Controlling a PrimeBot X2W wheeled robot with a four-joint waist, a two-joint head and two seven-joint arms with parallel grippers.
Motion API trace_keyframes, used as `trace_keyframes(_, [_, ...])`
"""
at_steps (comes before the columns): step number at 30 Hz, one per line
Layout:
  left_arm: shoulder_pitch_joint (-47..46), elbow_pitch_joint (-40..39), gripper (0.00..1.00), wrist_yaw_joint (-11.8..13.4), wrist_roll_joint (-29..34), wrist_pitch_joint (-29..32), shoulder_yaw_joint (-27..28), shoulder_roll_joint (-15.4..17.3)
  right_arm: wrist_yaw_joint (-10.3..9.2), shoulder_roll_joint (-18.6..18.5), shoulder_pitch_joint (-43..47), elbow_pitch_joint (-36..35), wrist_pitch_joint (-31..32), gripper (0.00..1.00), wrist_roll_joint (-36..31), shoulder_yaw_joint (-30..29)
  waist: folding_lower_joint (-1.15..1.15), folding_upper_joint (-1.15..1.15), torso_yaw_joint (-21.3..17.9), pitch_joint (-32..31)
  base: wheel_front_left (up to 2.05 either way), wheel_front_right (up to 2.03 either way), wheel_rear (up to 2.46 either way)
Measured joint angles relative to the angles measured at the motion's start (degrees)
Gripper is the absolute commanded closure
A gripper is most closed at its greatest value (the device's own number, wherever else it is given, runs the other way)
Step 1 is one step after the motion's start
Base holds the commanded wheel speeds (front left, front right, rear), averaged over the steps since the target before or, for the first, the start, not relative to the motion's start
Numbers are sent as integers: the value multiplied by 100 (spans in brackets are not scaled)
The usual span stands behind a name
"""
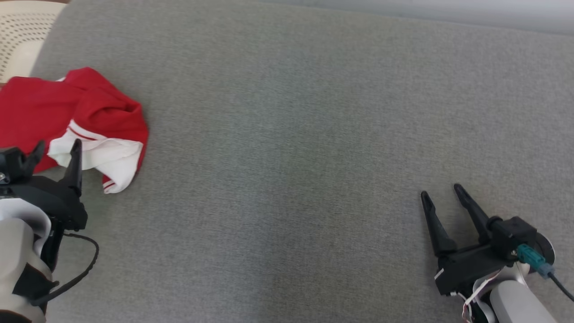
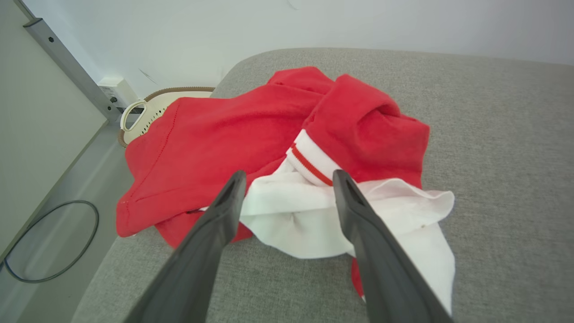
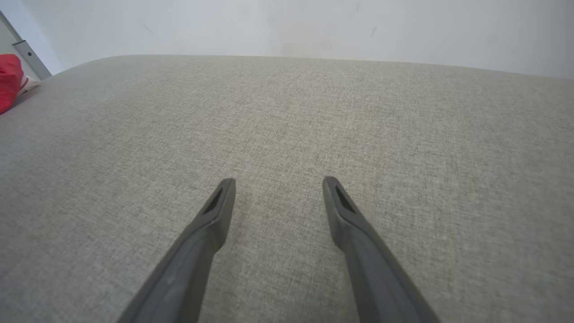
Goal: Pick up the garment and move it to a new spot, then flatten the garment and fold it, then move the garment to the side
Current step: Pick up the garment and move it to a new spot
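Left fingers [image 2: 210,233]: spread wide. In the left wrist view both dark tips sit over the white part of the cloth at mid-frame; I cannot tell whether they touch it.
Left gripper [image 1: 58,146]: lower left of the head view, pointing up-frame at the near edge of the cloth, which is not pinched.
Garment [image 1: 40,105]: crumpled heap, red with a white panel and a white cuff striped in red. It lies on the grey surface at the left edge of the head view, a little above mid-height, and shows as a red sliver at the far left edge of the right wrist view.
Basket [image 1: 20,36]: cream, perforated, in the top left corner of the head view, beyond the edge of the surface.
Grey surface [image 1: 287,134]: woven fabric, spanning the head view from left to right.
Right gripper [image 1: 441,190]: lower right of the head view, well apart from the garment.
Right fingers [image 3: 210,224]: spread wide at the bottom middle of the right wrist view, over bare grey fabric.
Wall [image 3: 287,22]: pale, along the top of both wrist views.
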Motion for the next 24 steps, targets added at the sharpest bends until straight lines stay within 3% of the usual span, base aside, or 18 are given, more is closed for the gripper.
trace_keyframes(12, [-255,657,0,-1,-579,133,-453,74,0,46,-93,-3,-1,0,-4,-13,0,0,-262,170,0,0,0])
trace_keyframes(13, [-261,715,12,-1,-589,134,-483,87,0,52,-111,7,-1,0,-4,-1,0,0,-271,170,0,0,0])
trace_keyframes(14, [-261,761,73,-1,-605,134,-508,100,0,60,-138,14,-1,0,-4,12,0,0,-282,168,0,0,0])
trace_keyframes(15, [-266,806,100,-1,-615,130,-517,110,0,73,-160,15,-1,0,-4,26,0,0,-292,165,0,0,0])
trace_keyframes(24, [-432,856,100,-1,-536,-163,-740,225,0,221,-170,101,-1,0,76,-3,0,0,-393,0,0,0,0])
